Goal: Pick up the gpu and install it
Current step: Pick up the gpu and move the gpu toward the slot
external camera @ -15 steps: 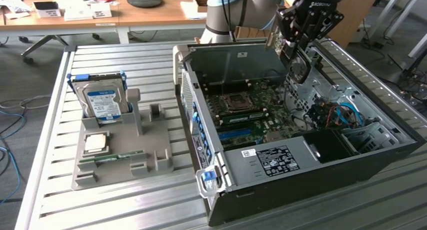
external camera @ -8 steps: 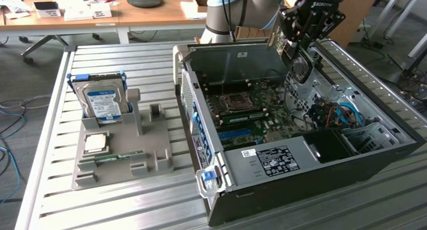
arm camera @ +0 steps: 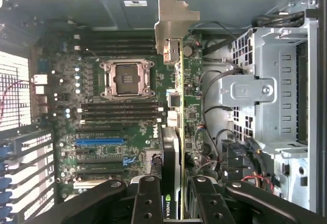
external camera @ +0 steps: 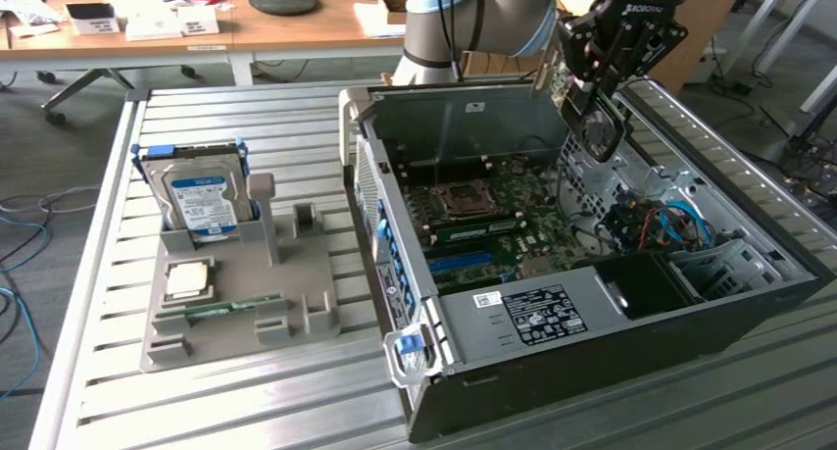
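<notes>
The gpu hangs on edge above the open computer case, its black round fan facing the exterior camera. My gripper is shut on the card's upper edge. In the wrist view the gpu shows edge-on between my fingers, and its grey metal bracket points toward the case's rear wall. Beneath it lies the green motherboard with an empty processor socket and a blue slot. The card hangs clear of the board.
A grey parts holder on the slatted table carries a silver hard drive, a processor chip and a green memory stick. Inside the case are a metal drive cage and loose cables. A wooden desk stands behind.
</notes>
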Controlling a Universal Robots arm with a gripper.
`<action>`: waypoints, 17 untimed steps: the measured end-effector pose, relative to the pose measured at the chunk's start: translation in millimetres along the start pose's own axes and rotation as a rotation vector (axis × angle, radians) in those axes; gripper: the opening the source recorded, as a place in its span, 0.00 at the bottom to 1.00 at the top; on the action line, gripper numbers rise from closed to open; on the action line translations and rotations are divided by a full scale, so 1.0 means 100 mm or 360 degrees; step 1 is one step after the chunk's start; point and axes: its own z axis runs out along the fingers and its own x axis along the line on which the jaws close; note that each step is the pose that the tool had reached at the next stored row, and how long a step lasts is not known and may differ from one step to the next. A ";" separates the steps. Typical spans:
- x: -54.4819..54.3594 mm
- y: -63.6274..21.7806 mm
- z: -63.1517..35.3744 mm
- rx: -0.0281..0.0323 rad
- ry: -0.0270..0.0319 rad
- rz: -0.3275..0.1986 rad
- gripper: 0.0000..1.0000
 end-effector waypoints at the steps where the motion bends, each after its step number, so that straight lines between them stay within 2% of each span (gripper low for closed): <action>1: -0.02 0.001 0.000 0.00000 0.00001 0.0000 0.27; 17: -0.10 0.004 0.003 -0.00001 0.00000 0.0000 0.27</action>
